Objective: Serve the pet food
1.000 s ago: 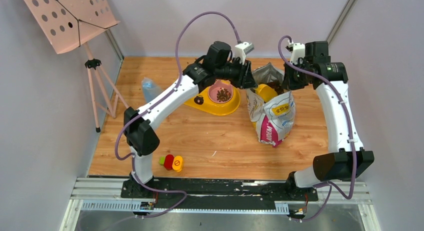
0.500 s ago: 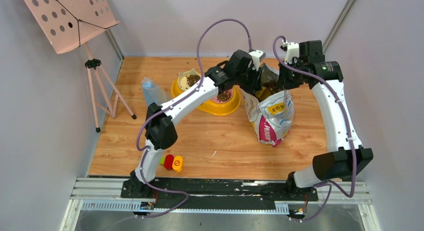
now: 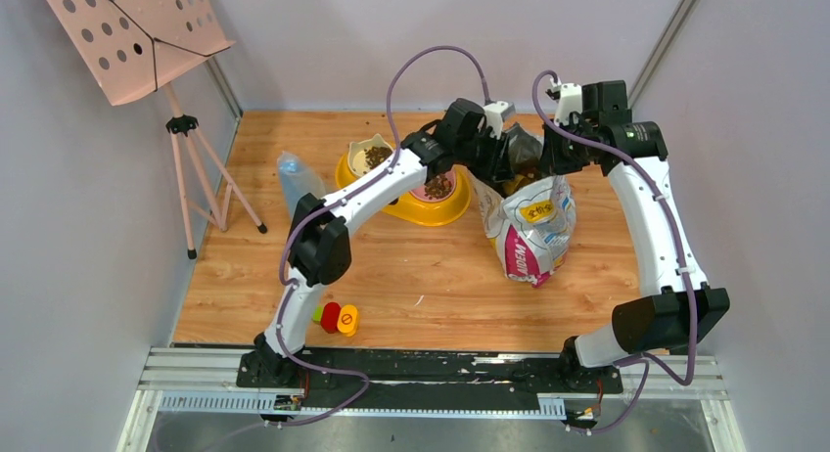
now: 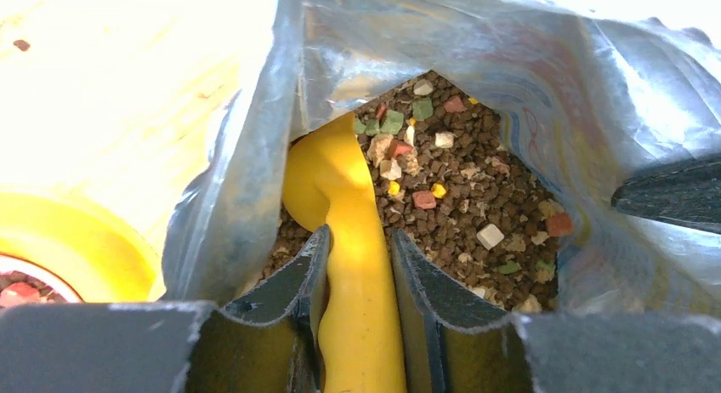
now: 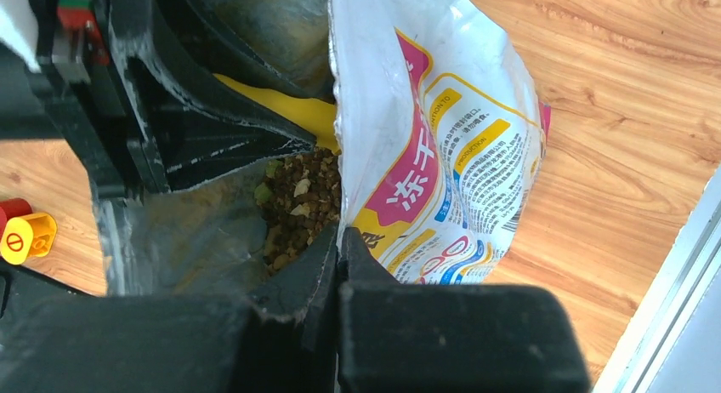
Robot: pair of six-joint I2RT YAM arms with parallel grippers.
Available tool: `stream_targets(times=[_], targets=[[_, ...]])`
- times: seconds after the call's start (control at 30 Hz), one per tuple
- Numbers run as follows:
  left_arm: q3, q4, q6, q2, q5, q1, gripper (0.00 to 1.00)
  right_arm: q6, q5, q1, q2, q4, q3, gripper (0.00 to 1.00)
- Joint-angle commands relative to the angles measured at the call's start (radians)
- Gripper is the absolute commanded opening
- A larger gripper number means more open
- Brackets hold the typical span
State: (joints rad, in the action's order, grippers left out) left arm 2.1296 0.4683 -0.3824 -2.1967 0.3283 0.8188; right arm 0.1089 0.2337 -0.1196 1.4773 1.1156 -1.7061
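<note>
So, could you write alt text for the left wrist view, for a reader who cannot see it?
The left gripper holds the handle of a yellow scoop, whose head dips into an open foil bag filled with dark brown pet food mixed with coloured bits. Part of a yellow bowl shows at the lower left, on a wooden table.

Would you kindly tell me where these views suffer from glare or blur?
Left wrist view: the tabletop is blown out almost white, yet the kibble inside the foil bag is sharp. Right wrist view: the right gripper is a dark, soft-focus mass, while the bag's print reads clearly. Top external view: even light, no glare.
</note>
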Motion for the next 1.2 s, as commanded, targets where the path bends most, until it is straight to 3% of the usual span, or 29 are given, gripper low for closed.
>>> stream_targets(times=[0.0,0.27,0.43,0.83,1.0,1.17], targets=[[-0.039,-0.075,-0.128,0.014,0.343,-0.006,0.00,-0.015,0.019,-0.013,-0.023,-0.057,0.005,0.00],[-0.102,-0.321,-0.332,0.066,0.553,-0.102,0.00,-0.002,0.005,-0.012,-0.012,-0.053,0.008,0.00],[-0.180,-0.499,-0.517,0.097,0.574,-0.172,0.00,0.017,-0.014,-0.007,-0.008,-0.042,0.006,0.00],[-0.197,-0.535,-0.642,0.201,0.470,-0.254,0.00,0.055,-0.063,0.005,-0.021,-0.030,0.009,0.00],[-0.172,-0.396,-0.628,0.230,0.427,-0.263,0.00,0.062,-0.076,0.020,-0.036,-0.030,0.013,0.00],[-0.281,-0.399,-0.712,0.289,0.435,-0.301,0.00,0.069,-0.086,0.027,-0.047,-0.023,0.021,0.00]])
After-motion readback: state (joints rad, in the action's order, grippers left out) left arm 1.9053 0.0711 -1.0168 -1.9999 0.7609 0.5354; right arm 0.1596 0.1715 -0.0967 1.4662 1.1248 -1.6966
